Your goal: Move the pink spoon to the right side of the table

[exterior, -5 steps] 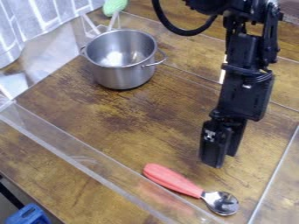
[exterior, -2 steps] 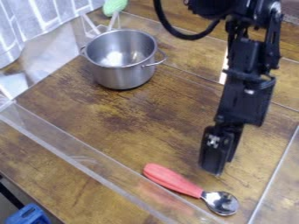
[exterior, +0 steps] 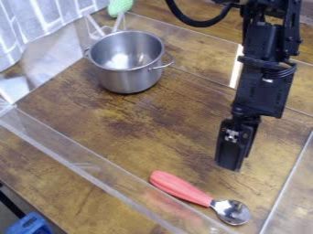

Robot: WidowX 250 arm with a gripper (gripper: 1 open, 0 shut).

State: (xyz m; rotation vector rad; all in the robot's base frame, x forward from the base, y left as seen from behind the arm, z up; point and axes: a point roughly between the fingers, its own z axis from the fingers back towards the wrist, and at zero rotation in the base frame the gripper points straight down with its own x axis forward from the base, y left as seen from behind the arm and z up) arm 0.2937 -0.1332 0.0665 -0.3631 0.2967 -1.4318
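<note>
End effector [exterior: 232,163] beside spoon [exterior: 184,188], fingers' state you can't tell! Watch near wall [exterior: 110,187]: careless sideways sweep could jam spoon's metal bowl [exterior: 232,212] against acrylic!

I see a shiny metal pot [exterior: 126,62] with its round mouth facing up. I can look down into it, and it has a small loop handle on its side. Just behind it I see something pale green [exterior: 119,7], too cut off for me to name. Off to one side I see a crinkly, see-through plastic sheet [exterior: 37,32]. Down in the near corner I see a bit of something blue [exterior: 33,225], and I can't tell what it is.
</note>
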